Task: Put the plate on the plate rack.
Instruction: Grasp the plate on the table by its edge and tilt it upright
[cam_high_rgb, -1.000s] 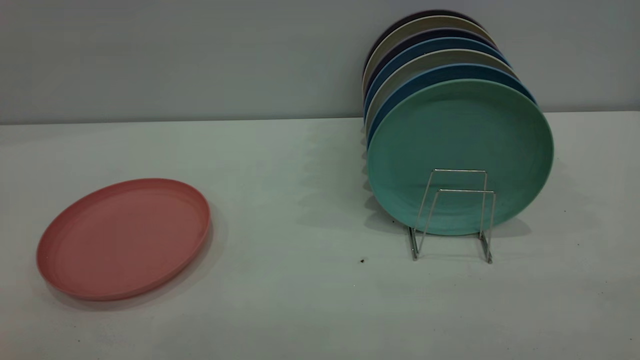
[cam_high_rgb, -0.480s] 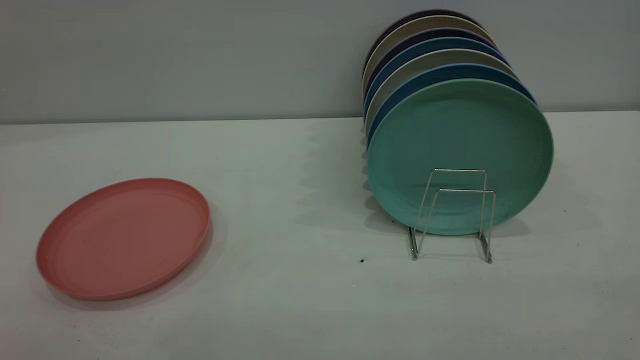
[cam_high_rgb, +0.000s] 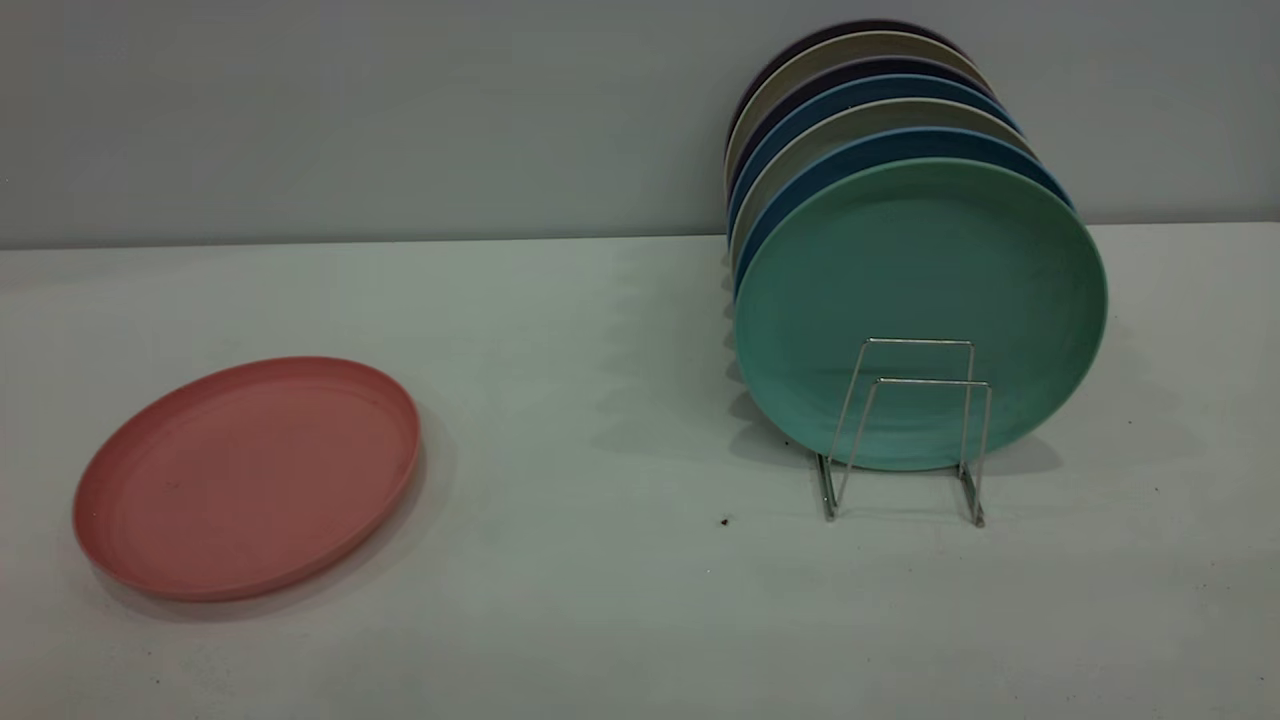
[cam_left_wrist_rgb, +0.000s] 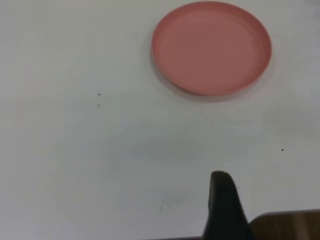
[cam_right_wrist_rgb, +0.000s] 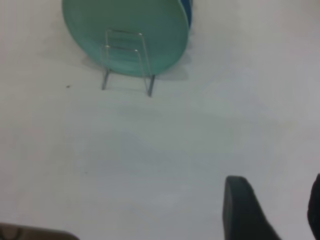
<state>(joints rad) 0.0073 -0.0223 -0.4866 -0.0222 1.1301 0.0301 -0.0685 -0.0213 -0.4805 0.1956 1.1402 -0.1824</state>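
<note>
Salmon-pink plate flat on bench, well apart from rack

Salmon-pink plate (cam_high_rgb: 247, 477) flat on pale bench (cam_high_rgb: 600, 600), rim up, at exterior view's left side; untouched. Silver wire plate rack (cam_high_rgb: 905, 430) well apart toward the right, two front loops bare. Mint-green plate (cam_high_rgb: 920, 300) upright in rack just behind those loops, blue plates (cam_high_rgb: 800, 130) and beige ones stacked on edge behind it. Left claw (cam_left_wrist_rgb: 225, 205) high over bare bench, near bench edge, one dark finger showing, opening: cannot tell; empty. Right claw (cam_right_wrist_rgb: 275, 207) high over bench, away from rack, fingers spread apart, holding nothing.
</note>
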